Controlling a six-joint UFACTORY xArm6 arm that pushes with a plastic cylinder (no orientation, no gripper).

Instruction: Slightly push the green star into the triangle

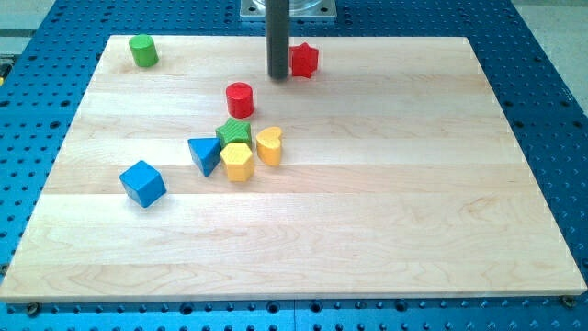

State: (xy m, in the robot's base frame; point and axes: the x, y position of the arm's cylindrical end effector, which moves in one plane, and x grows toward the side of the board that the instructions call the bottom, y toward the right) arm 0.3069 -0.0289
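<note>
No pincer shows; my tip [278, 75] stands near table's top edge; light, rigid green star [234, 131], touching blue triangle [204, 154], should slide if nudged on its right

One camera only — it is looking down at a slant from the near edge, taking in the whole wooden board [367, 230].

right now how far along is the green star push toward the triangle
Looks done: the green star already sits right against the blue triangle, in a cluster with the yellow hexagon and yellow heart. In hand: nothing. My tip stands toward the view's top, beside the red star, apart from the green star. Left: at most a small nudge toward the view's left, if closer contact is wanted.
</note>
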